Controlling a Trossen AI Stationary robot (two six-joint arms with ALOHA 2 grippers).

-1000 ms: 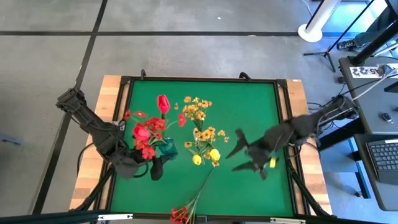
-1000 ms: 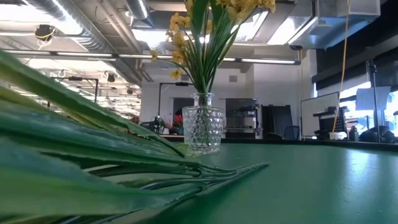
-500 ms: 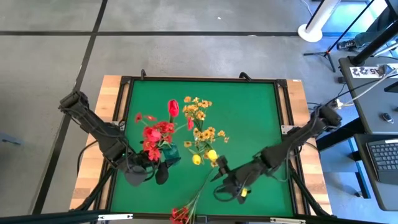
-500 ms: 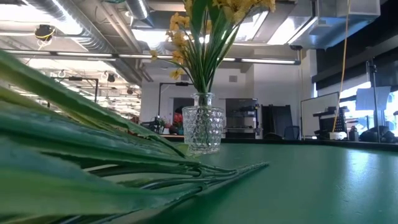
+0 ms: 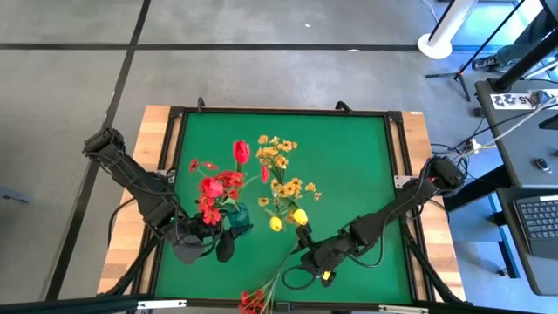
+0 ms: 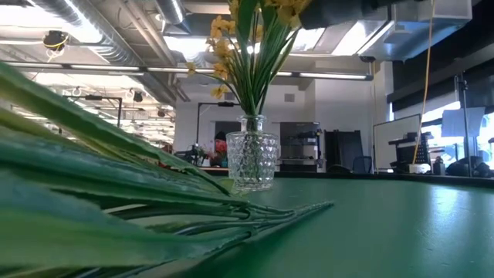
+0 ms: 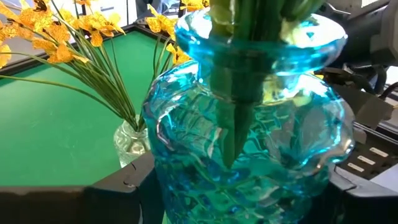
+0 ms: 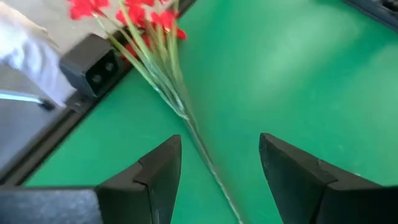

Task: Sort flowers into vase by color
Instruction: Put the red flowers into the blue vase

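Below the open right tool's (image 8: 217, 171) fingers lies the red sprig (image 8: 163, 78)

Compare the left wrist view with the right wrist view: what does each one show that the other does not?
Only the left wrist view shows the blue glass vase holding green stems, and the clear glass vase with yellow-orange flowers. Only the right wrist view shows the red flower sprig lying flat, its thin stem running beyond the right gripper's open jaws. Both show the green table mat.
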